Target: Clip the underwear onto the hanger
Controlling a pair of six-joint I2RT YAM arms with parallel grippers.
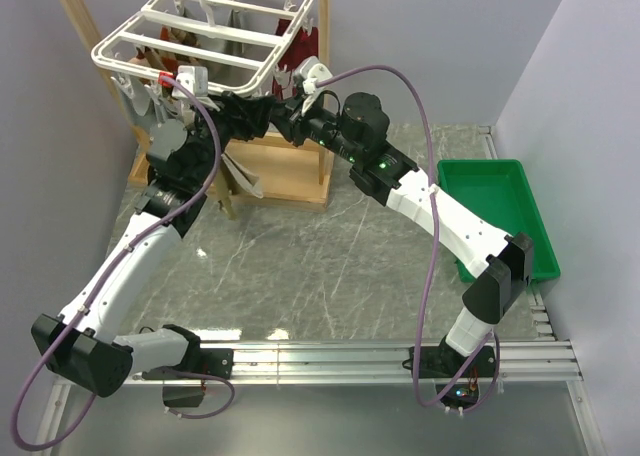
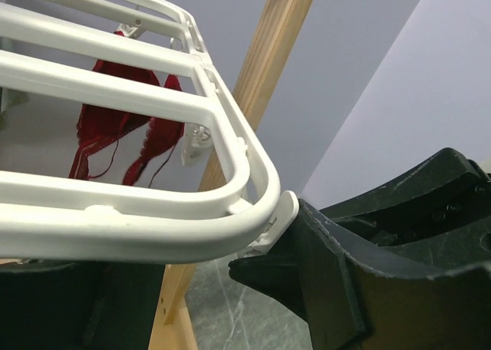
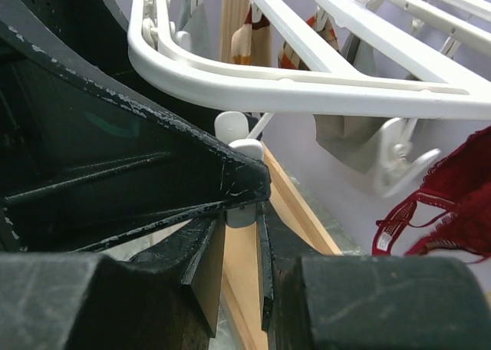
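Note:
The white hanger [image 1: 200, 41] hangs from the wooden stand, and both grippers meet at its near right corner. My right gripper [image 1: 285, 116] has its fingers close together round the end of a small white clip [image 3: 242, 206] under the rim [image 3: 307, 97]. My left gripper [image 1: 245, 114] is open just below the hanger's corner [image 2: 253, 173], and the same clip [image 2: 280, 219] touches its right finger [image 2: 337, 288]. A strip of tan cloth hangs below the grippers. It is out of sight in both wrist views.
The wooden stand [image 1: 322, 76] holds the hanger, with one post [image 2: 268, 51] right behind the corner. A dark red garment [image 2: 115, 127], seemingly the underwear, and a grey garment [image 3: 349, 139] hang from other clips. A green tray [image 1: 495, 216] sits at the right of the table.

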